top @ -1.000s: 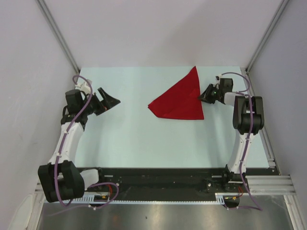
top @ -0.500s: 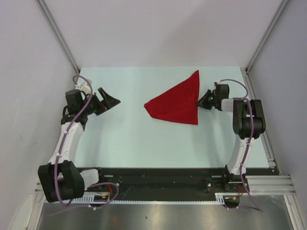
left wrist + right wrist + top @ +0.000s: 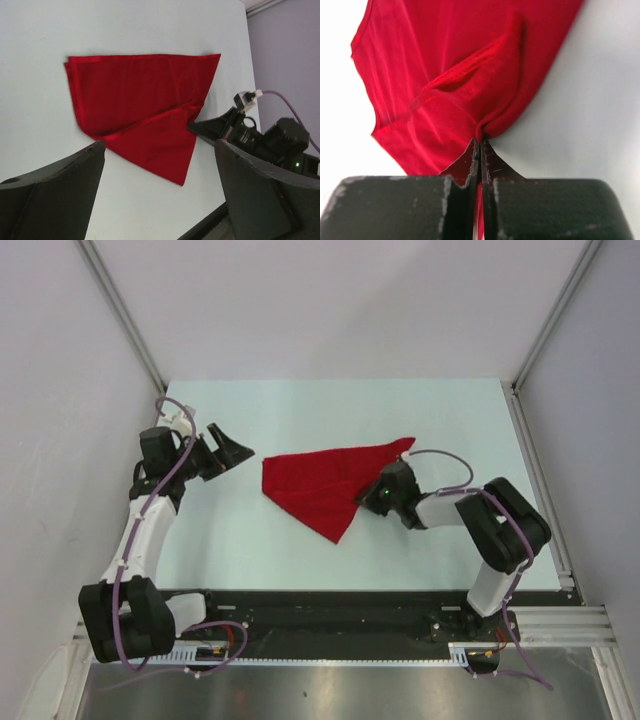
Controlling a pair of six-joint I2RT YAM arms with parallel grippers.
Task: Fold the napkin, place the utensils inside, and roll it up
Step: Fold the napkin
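- The bright red soft cloth napkin [image 3: 318, 483] lies folded in layers near the middle of the pale blue-green table [image 3: 300, 555]. Its long edge runs left to right and one corner points towards the near edge.
- The right gripper [image 3: 480, 148] has its black fingers pressed together on a bunched fold at the napkin's right side. The cloth puckers up into a small ridge at the pinch.
- The rest of the napkin rests flat on the table.
- The left gripper [image 3: 230, 445] has its fingers spread wide with nothing between them. It sits just left of the napkin, towards the table's left edge, and does not touch the cloth.
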